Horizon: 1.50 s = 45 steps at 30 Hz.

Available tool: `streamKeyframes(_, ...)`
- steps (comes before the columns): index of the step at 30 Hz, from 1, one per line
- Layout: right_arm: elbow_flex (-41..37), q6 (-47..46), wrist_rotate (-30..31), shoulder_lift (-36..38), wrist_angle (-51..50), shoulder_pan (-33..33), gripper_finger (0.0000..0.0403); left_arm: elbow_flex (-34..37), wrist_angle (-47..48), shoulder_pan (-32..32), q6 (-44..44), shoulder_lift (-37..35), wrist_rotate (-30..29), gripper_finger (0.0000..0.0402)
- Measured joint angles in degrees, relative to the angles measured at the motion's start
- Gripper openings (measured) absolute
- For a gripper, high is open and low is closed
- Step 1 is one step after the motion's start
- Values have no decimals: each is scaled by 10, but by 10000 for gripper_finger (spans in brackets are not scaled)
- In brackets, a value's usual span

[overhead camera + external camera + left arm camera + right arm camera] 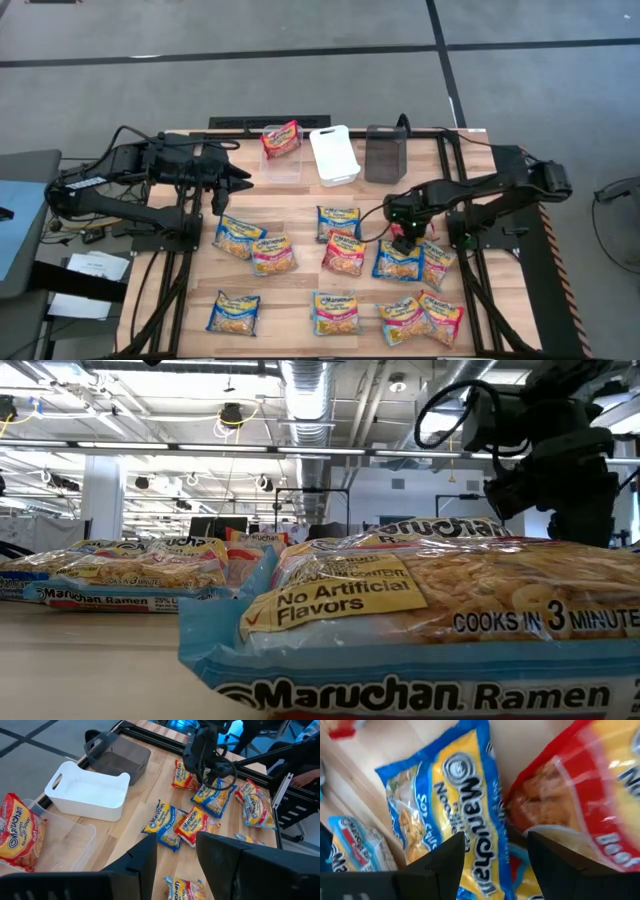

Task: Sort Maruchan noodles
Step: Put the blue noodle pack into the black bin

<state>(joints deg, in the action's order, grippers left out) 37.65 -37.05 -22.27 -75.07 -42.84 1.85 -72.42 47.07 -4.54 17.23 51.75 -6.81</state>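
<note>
High view: my right gripper (403, 243) hangs low with its jaws wide apart and gripping nothing, directly over a blue and yellow Maruchan packet (399, 261), well in front of the white bin (334, 154). 1 red packet (281, 138) stands in the clear bin (284, 164) just left of it. My left gripper (243, 183) hovers empty, jaws partly apart, beside that clear bin.

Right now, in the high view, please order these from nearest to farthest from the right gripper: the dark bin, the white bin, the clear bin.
From the right gripper:
1. Dark bin, at the table's far edge, almost straight behind it.
2. White bin, in the middle of the row.
3. Clear bin, on the left arm's side, holding one red packet.
</note>
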Motion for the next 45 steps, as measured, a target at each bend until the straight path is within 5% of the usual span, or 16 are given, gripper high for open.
streamKeyframes(11,0,0,-16,-52,2,-27,219,0,0,0,0,0,-1,123)
streamKeyframes(26,0,2,-19,-55,14,-27,15,0,0,0,0,0,-1,123)
streamKeyframes(37,75,28,24,-55,-56,-50,12,0,0,0,0,0,-1,123)
streamKeyframes(45,185,48,148,-55,-153,-71,11,0,0,0,1,0,-1,123)
